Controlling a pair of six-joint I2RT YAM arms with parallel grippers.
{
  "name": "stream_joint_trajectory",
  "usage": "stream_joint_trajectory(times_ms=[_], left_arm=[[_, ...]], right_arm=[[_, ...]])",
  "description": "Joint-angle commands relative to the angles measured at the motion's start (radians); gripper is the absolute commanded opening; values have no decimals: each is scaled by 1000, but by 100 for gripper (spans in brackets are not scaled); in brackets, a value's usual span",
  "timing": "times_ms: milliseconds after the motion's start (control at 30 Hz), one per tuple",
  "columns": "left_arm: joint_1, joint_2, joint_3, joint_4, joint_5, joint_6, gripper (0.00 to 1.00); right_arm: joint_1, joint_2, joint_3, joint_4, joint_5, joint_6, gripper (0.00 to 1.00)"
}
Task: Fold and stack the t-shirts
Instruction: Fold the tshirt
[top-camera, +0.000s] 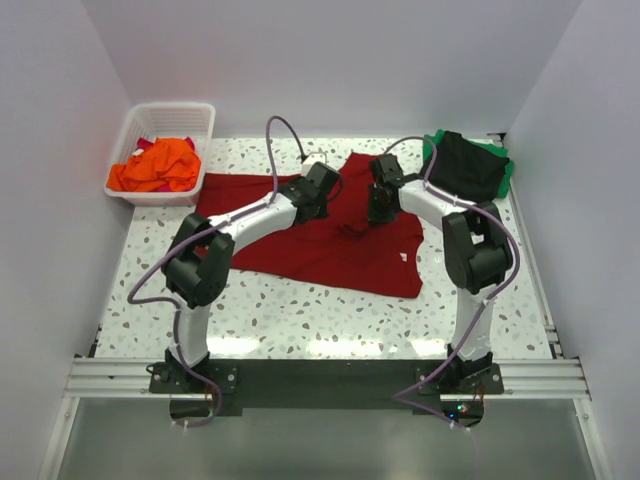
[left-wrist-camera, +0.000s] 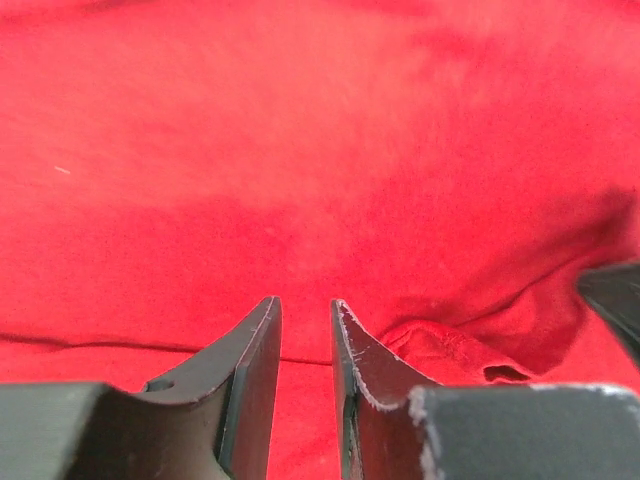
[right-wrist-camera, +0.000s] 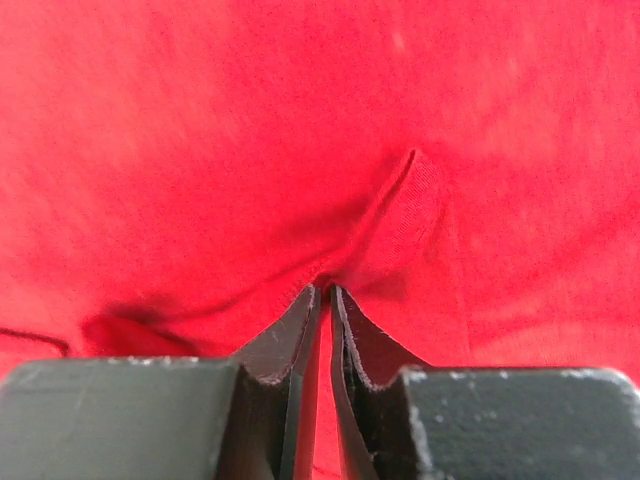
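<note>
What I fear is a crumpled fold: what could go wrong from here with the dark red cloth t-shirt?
The right gripper pinches only a small pucker of the dark red cloth t-shirt, so a lift may bunch it. The left gripper stands open with no cloth between its jaws; a one-sided pull could drag the shirt askew.

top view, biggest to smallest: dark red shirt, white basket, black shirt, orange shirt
1. dark red cloth t-shirt
2. white slatted plastic basket
3. folded black cloth t-shirt and crumpled orange cloth t-shirt, too alike to rank
</note>
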Motion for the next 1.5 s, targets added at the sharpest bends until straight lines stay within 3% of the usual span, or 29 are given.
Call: stream_joint_trajectory(times_ms=[0,333,567,767,900,1200,1300,1400,1467], left_arm=[[16,-103,-10,15,-67,-16,32],[35,-187,-111,-70,-110,-63,32],[65,-249,-180,-142,-143,-116,32],[145,-290,-251,-186,-130,-146,32],[199,-309,-308,-188,-79,-128,33],[372,-312,-372,-197,66,-73,33],[429,-309,-386,-191,101,-59,34],[472,-295,-388,-183,133,-37,34],[487,-293,-388,-183,138,-25,33]], right_arm=[[6,42,97,50,-7,-17,13],[4,138,246,73,36,-25,10],[4,74,213,119,93,-58,8],[7,-15,194,-85,125,-75,19],[7,-117,57,-154,114,-36,30],[72,-268,-168,-228,135,-31,35],[78,-282,-223,-208,131,-13,57],[78,-289,-260,-180,113,4,66],[78,-279,-268,-178,108,9,67]])
